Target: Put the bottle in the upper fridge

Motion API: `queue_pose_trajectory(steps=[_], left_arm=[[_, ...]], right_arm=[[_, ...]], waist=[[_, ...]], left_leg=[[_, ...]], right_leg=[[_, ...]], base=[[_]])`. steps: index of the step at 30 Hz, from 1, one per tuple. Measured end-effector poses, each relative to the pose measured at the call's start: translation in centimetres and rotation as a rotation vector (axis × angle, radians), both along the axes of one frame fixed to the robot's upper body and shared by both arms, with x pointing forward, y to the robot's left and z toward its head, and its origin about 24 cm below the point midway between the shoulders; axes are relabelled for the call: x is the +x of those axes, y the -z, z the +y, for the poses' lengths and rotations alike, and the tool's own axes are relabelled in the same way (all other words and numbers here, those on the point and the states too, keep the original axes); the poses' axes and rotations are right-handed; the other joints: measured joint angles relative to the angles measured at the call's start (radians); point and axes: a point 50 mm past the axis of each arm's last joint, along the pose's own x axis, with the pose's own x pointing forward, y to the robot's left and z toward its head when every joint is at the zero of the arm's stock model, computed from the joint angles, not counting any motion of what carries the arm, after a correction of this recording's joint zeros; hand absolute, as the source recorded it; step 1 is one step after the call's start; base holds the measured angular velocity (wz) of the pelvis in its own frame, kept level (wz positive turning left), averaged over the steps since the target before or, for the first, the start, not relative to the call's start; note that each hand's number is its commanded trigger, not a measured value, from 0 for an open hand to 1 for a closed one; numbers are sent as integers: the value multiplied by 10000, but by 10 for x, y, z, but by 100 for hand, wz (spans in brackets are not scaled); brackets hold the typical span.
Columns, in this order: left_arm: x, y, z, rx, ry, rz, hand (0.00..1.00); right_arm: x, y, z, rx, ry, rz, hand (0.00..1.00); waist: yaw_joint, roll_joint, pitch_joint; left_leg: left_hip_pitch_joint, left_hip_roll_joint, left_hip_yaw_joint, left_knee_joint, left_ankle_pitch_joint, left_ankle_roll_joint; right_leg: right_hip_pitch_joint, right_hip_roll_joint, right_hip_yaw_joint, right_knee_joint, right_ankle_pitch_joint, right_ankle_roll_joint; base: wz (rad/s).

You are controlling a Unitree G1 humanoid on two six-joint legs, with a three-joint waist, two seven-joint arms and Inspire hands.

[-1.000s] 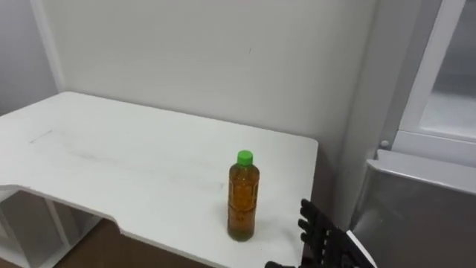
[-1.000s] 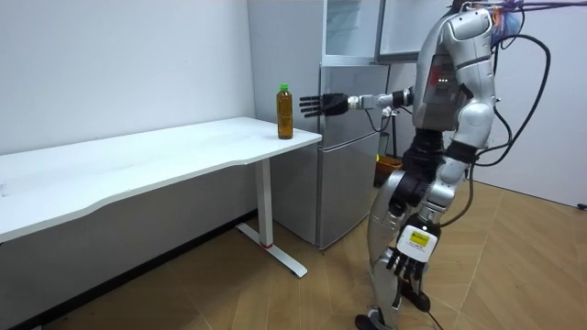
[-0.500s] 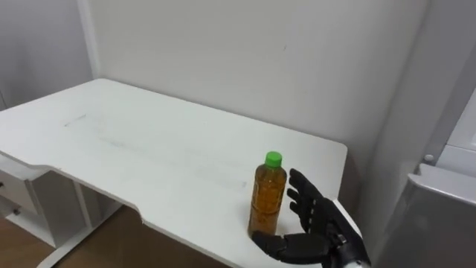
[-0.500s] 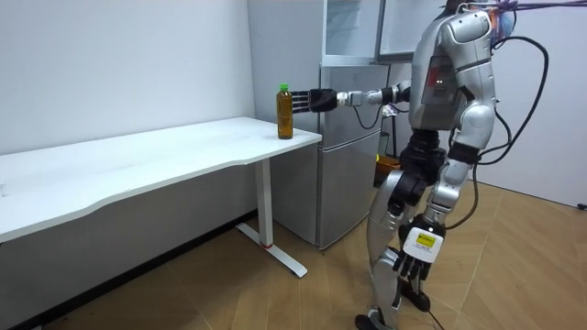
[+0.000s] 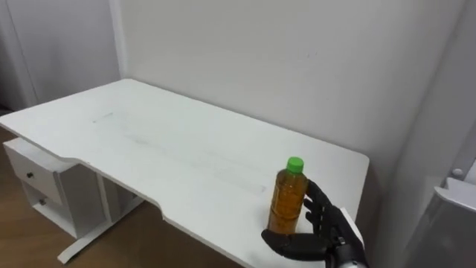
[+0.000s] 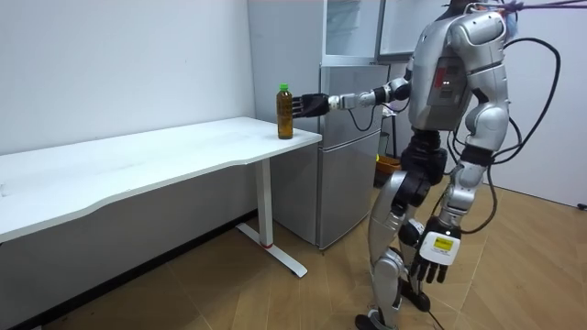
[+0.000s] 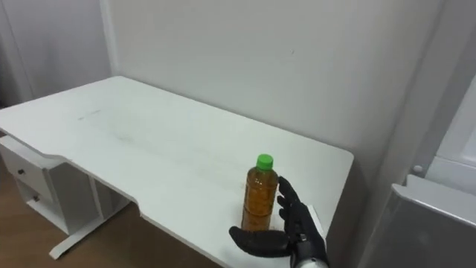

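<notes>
A clear bottle of amber drink with a green cap stands upright near the right front corner of the white table. My right hand is open just right of it, thumb low in front of the base and fingers spread behind its right side, close to or touching it. In the room view the bottle is at the table's end and my right hand reaches it on an outstretched arm. My left hand hangs relaxed by my side. The grey fridge stands right of the table.
The fridge's edge shows at the far right, close to the table's end. A white wall runs behind the table. A white drawer unit sits under the table's left part. I stand on the wooden floor facing the table's corner.
My right hand has come forward from beside the fridge up against the bottle's right side. The eye view has swung left. My left arm has swung back a little.
</notes>
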Motion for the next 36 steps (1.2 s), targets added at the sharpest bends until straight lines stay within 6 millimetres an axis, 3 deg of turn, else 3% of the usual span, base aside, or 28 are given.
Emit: queue_pose_trajectory(steps=[6, 16, 36], left_arm=[[-2, 0, 0, 7, -22, 53, 0], [-4, -2, 8, 144, 18, 92, 0], [6, -7, 15, 337, -105, -565, 0]], right_arm=[[4, 5, -6, -200, 380, 291, 0], [10, 10, -15, -356, 832, 679, 0], [18, 9, -39, -744, 1625, 972, 0]], waist=[[127, -60, -16], [190, -111, 26], [396, -119, 62]], left_leg=[[-219, -187, -345, 109, 53, 47], [-429, -247, -604, 124, 123, 37], [-1028, -276, -693, 359, 155, 63]], right_leg=[[6, -88, -323, -4, -40, 63], [-115, -95, -619, -7, -44, 71], [-480, -134, -886, 133, -43, 70]], base=[[20], [8], [2]])
